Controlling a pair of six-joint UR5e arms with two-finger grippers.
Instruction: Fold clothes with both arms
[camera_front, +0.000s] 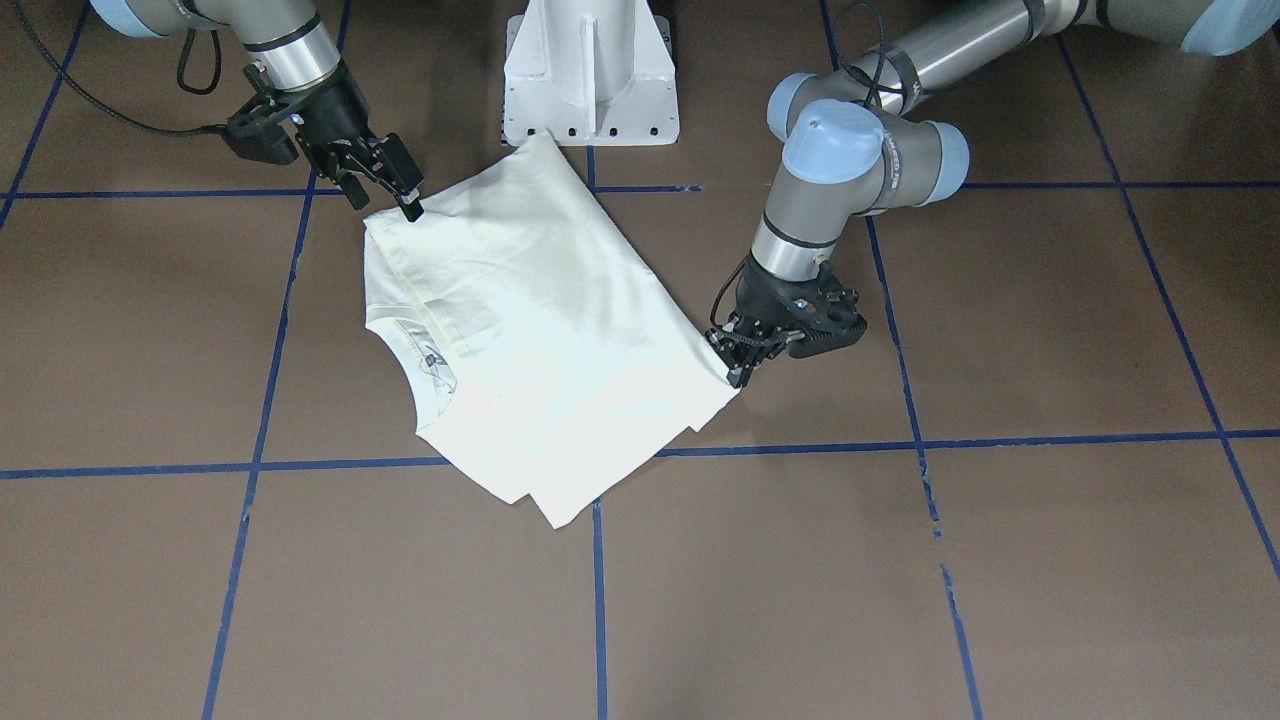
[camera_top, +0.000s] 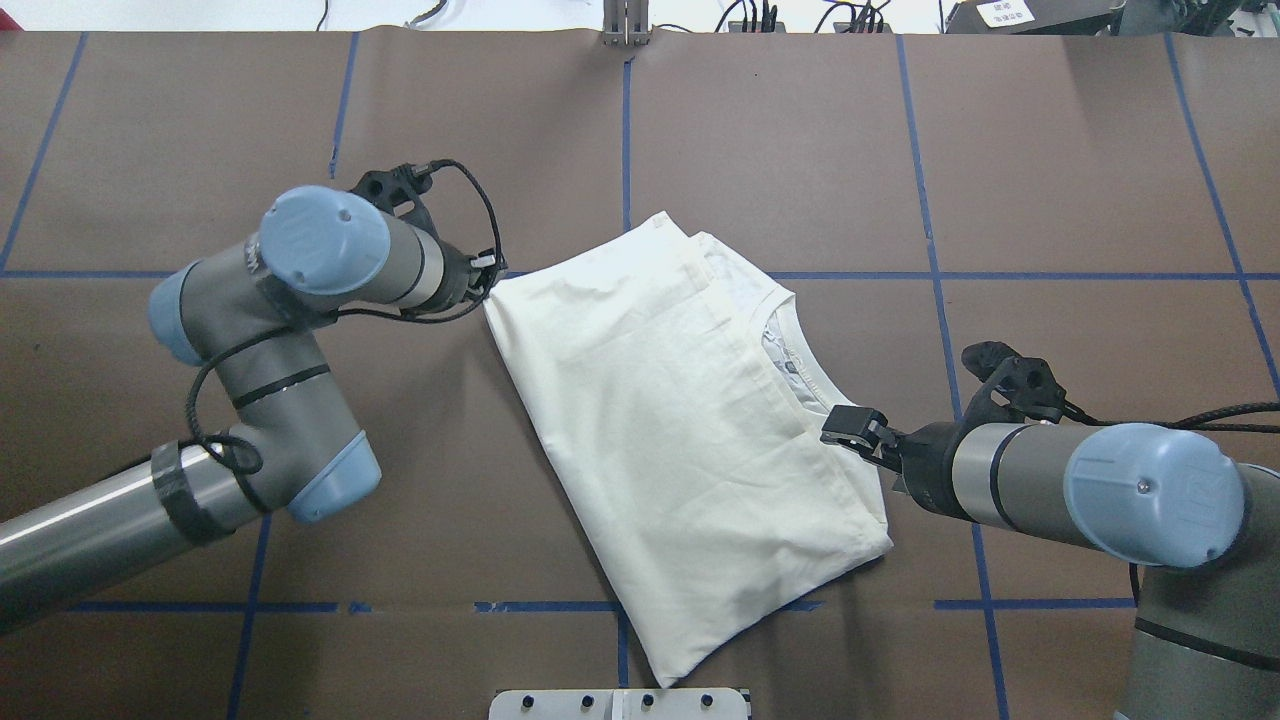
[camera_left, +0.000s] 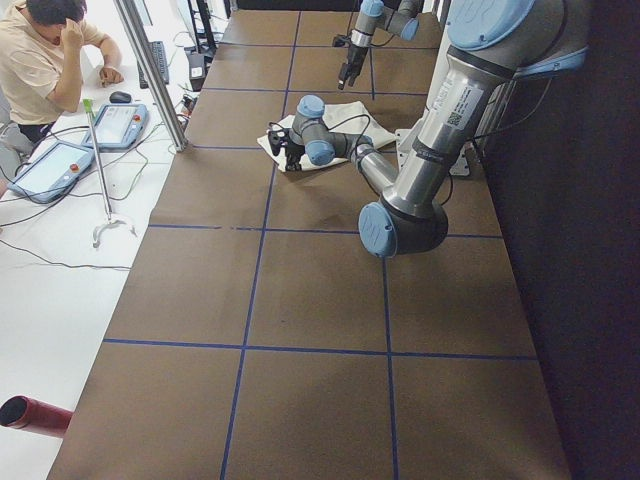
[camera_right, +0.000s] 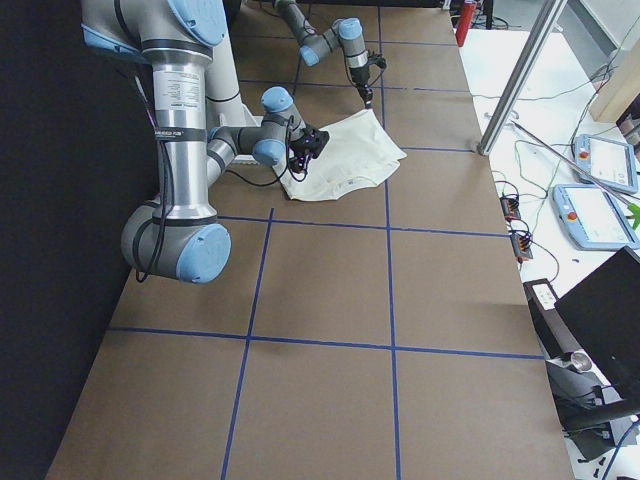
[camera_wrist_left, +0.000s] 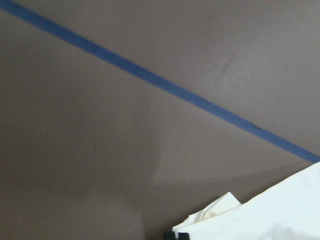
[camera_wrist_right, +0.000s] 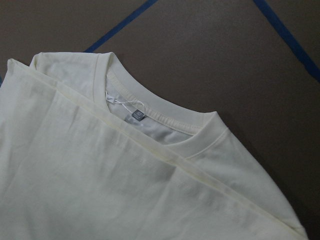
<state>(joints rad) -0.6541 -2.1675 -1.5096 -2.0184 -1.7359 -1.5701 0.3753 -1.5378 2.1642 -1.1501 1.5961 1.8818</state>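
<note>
One cream shirt (camera_front: 540, 330) lies folded into a slanted rectangle in the middle of your desk (camera_front: 1000, 560), plain side up, with its collar (camera_wrist_right: 165, 112) and a small label (camera_wrist_right: 137, 115) showing along one edge. Your left gripper (camera_front: 738, 372) is down at a shirt corner on the side away from the collar, fingers pinched together on the cloth. Your right gripper (camera_front: 385, 203) sits at the collar-side edge, fingers apart.

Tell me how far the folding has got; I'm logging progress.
Done: the T-shirt lies folded into a compact panel, plain side up, collar showing. In hand: the left pincer and right pincer sit at opposite corners. Left, probably: a final fold.
</note>
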